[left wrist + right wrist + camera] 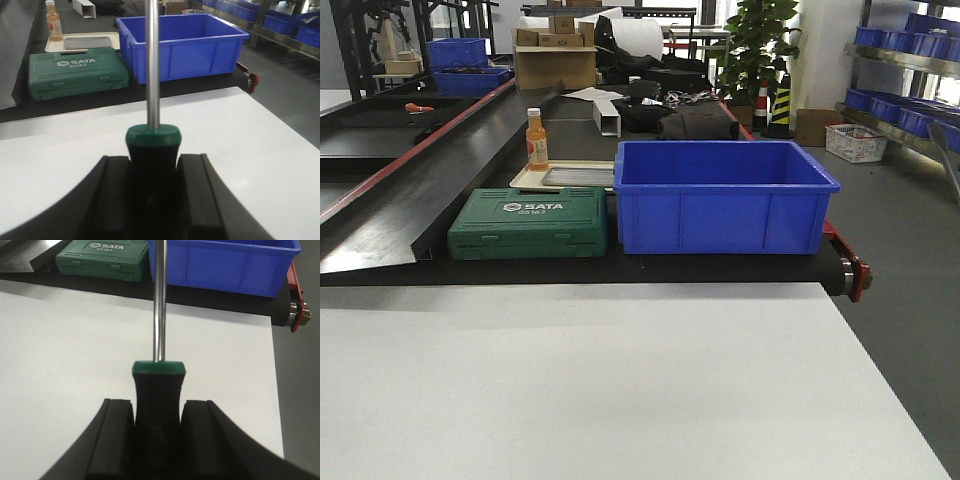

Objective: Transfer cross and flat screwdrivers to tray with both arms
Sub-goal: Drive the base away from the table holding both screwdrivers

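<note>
In the left wrist view my left gripper (pixel 153 159) is shut on the black handle of a screwdriver (pixel 153 137) with a green collar. Its steel shaft points away over the white table. In the right wrist view my right gripper (pixel 158 404) is shut on the second, alike screwdriver (pixel 159 382), with its shaft pointing toward the conveyor. The grey metal tray (pixel 578 177) lies on a beige tray (pixel 524 181) behind the green case; it also shows in the left wrist view (pixel 86 42). Neither gripper shows in the front view.
A green SATA tool case (pixel 528 222) and a deep blue bin (pixel 722 195) stand side by side on the black conveyor past the white table (pixel 620 390). An orange bottle (pixel 536 140) stands on the beige tray. The conveyor's red end roller (pixel 854 274) is at the right.
</note>
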